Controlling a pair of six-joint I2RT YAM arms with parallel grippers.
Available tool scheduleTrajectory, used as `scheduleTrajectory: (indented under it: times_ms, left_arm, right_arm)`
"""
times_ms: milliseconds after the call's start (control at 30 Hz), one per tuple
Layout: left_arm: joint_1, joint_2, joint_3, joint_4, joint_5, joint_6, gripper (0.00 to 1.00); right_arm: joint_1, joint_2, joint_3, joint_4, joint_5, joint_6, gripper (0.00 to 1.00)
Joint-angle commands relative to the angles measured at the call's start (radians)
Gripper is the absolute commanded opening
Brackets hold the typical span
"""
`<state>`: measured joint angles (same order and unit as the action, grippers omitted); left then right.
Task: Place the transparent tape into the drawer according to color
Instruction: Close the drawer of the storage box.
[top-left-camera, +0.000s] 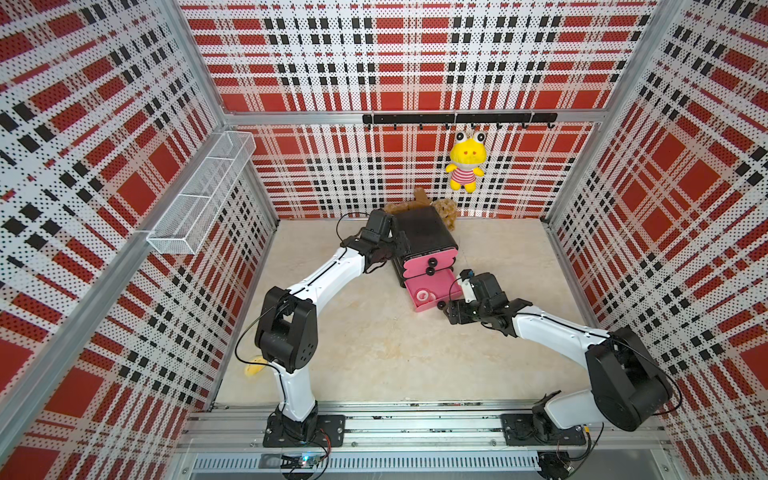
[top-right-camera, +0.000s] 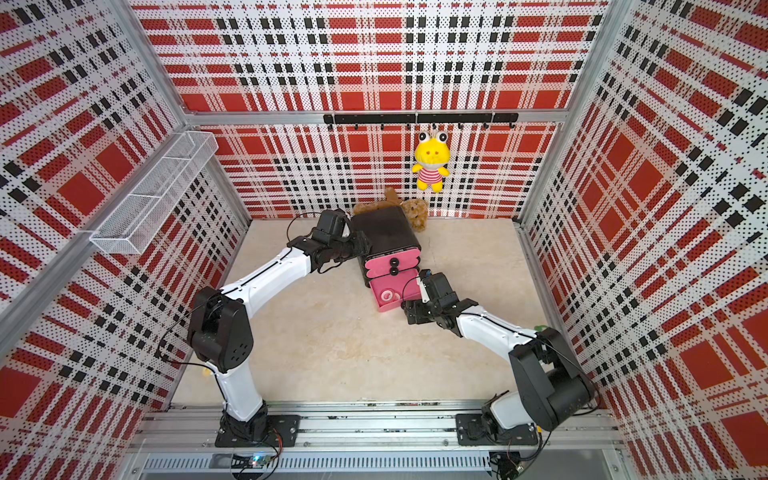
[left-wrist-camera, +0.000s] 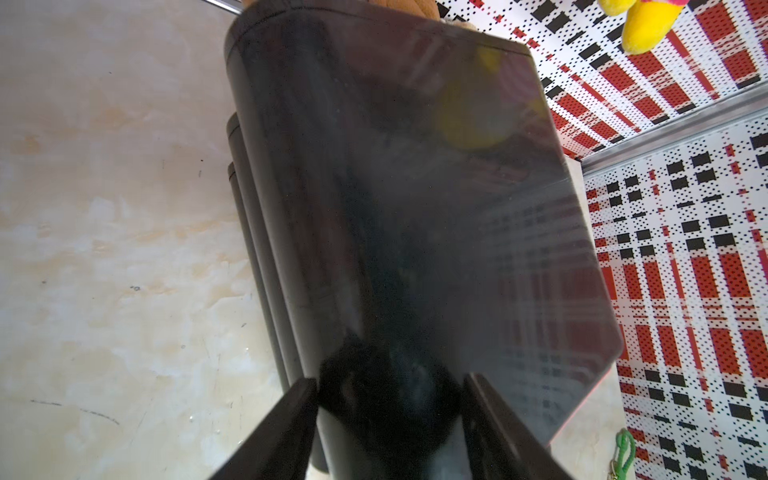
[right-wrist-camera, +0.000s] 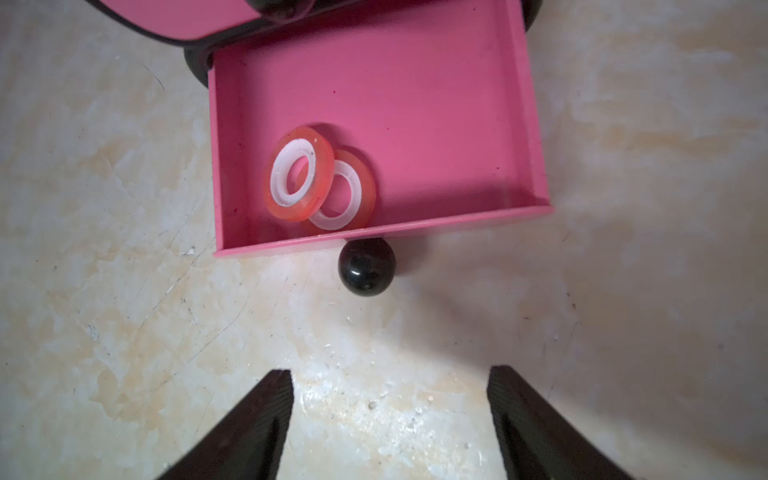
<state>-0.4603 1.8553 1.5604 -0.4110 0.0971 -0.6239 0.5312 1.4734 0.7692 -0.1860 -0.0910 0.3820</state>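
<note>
1. Tape comes first: two flat translucent red-orange tape rings (right-wrist-camera: 299, 174) with white cores lie inside the open pink bottom drawer (right-wrist-camera: 532, 124). They sit near its front wall, one leaning on the other.
2. That drawer belongs to a small black rounded three-tier cabinet (top-left-camera: 424, 232). It has three pink-fronted drawers: the upper two are shut and the lowest is pulled out. There are three round black knobs, and the bottom knob (right-wrist-camera: 366, 266) faces the right arm.
3. Progress, as a judgement: the red-orange pair looks sorted. No purple or yellow-orange ring shows anywhere; the shut drawers hide their contents. Closing the bottom drawer seems to remain.
4. The right gripper (right-wrist-camera: 390, 374) hangs over bare table just short of the bottom knob, its jaws wide apart and empty.
5. The left gripper (left-wrist-camera: 390, 378) has its jaws open around the cabinet's black upper edge, apparently to brace it.
6. Around them are a pale marbled tabletop (top-left-camera: 374, 353), one white mesh basket (top-left-camera: 199, 195) on the wall, one hanging yellow plush toy (top-left-camera: 465, 160), and a brown plush toy (top-left-camera: 444, 208) behind the cabinet.
</note>
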Motion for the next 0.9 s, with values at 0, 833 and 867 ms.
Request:
scheduleTrajectory:
  times_ms: [0,833,867]
  left_arm:
    - [0.007,0.027,0.005,0.008,0.013,0.019,0.62]
    - [0.022,0.026,-0.002,0.008,0.032,0.036,0.60]
    - [0.022,0.028,-0.002,0.008,0.033,0.036,0.60]
  right_arm:
    - [0.033,0.034,0.030,0.052,0.053,-0.006,0.76]
    - [0.067,0.195,0.048,0.206,0.128,0.028,0.46]
    - [0.067,0.201,0.053,0.208,0.127,0.028,0.46]
